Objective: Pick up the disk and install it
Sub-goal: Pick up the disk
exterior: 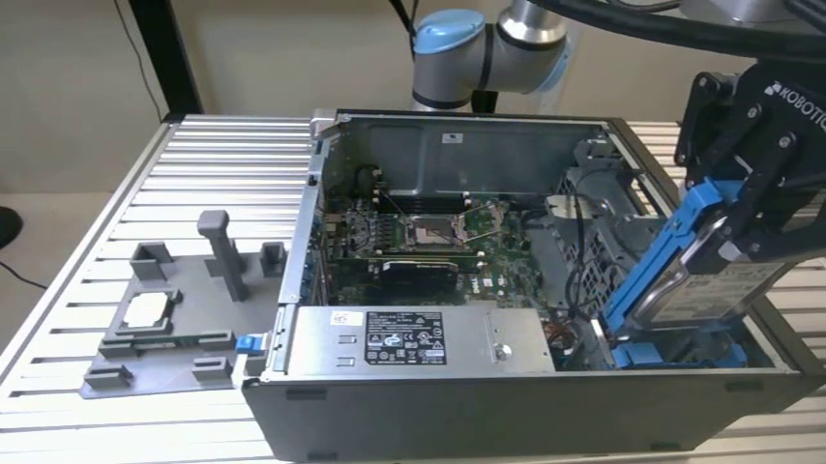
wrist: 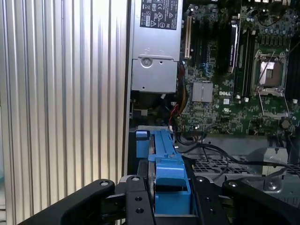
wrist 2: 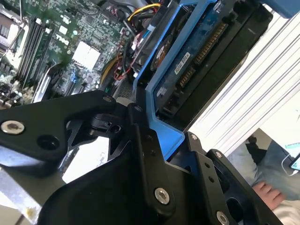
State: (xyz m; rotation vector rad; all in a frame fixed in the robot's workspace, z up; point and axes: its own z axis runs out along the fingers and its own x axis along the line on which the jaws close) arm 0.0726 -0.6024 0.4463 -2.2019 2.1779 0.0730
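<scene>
- The disk [exterior: 729,290] hangs tilted, one end high, over the case's [exterior: 516,411] near corner on the exterior view's right. Its low end is at the blue bay [exterior: 678,356] there; I cannot tell whether the two touch.
- My gripper [exterior: 738,234] is clamped on the disk's upper end, jaws pressed across the blue bracket [exterior: 652,275]. Both wrist views show the same.
- Risk one: I hold it by one end only. A knock against the bay wall could, in my judgement, pivot the disk in my grasp or work it loose.
- Risk two: the tilt. Driven down at this angle, the bracket may bind in the bay instead of seating.
- Risk three: loose cables [exterior: 577,224] run just beside the bay, and one could be trapped beneath the disk.
- Appearance: a flat silver metal body with a white label, framed in blue plastic. In the second wrist view its blue circuit board [wrist 2: 180,70] and connector row [wrist 2: 210,43] are exposed.
</scene>
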